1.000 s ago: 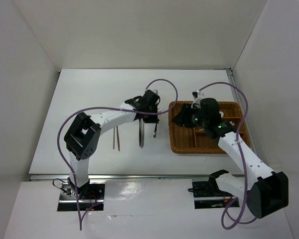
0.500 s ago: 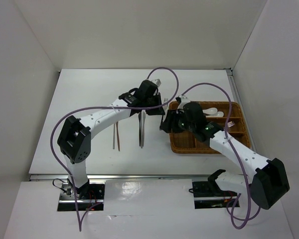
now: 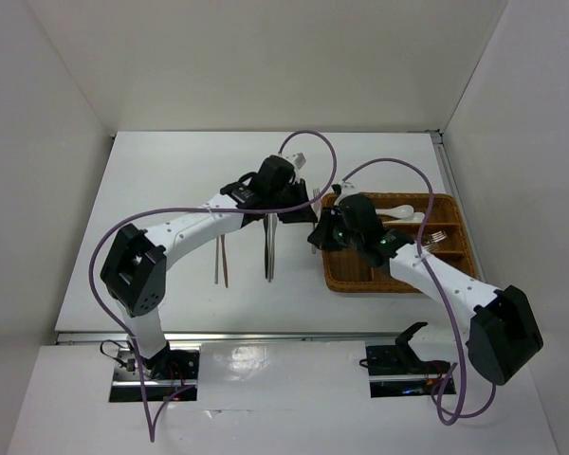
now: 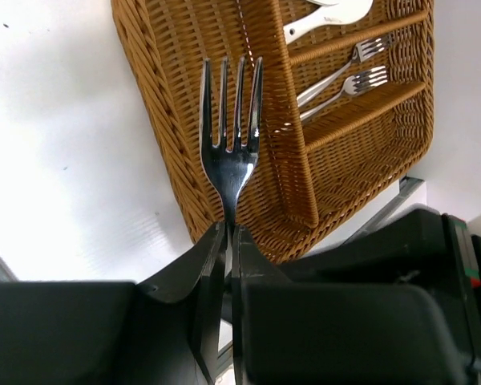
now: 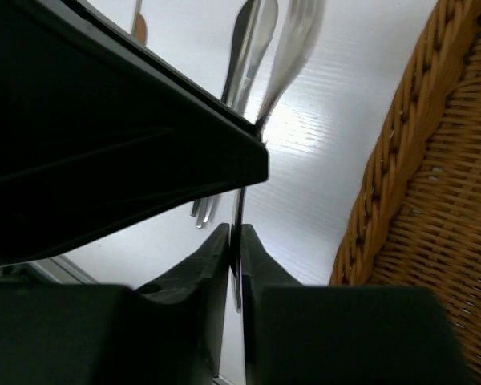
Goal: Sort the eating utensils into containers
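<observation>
My left gripper [image 3: 299, 202] is shut on a silver fork [image 4: 231, 136] and holds it tines-up just left of the brown wicker tray [image 3: 398, 280]. My right gripper [image 3: 319, 232] sits at the tray's left edge, shut on the same fork's thin handle [image 5: 237, 265]. In the left wrist view the left gripper [image 4: 228, 230] clamps the fork's neck. In the right wrist view the right gripper [image 5: 235, 234] sits right under the left gripper's black body. Two forks [image 4: 345, 76] and white soup spoons [image 3: 398, 210] lie in the tray.
Silver knives and spoons [image 3: 268, 248] lie on the white table left of the tray, with brown chopsticks [image 3: 222, 262] further left. The tray's woven wall [image 5: 433, 200] is close to the right of the right gripper. White walls enclose the table.
The left arm carried the fork right, up to the tray's left edge. The right gripper moved left out of the tray to meet it and now clamps the fork's handle.
</observation>
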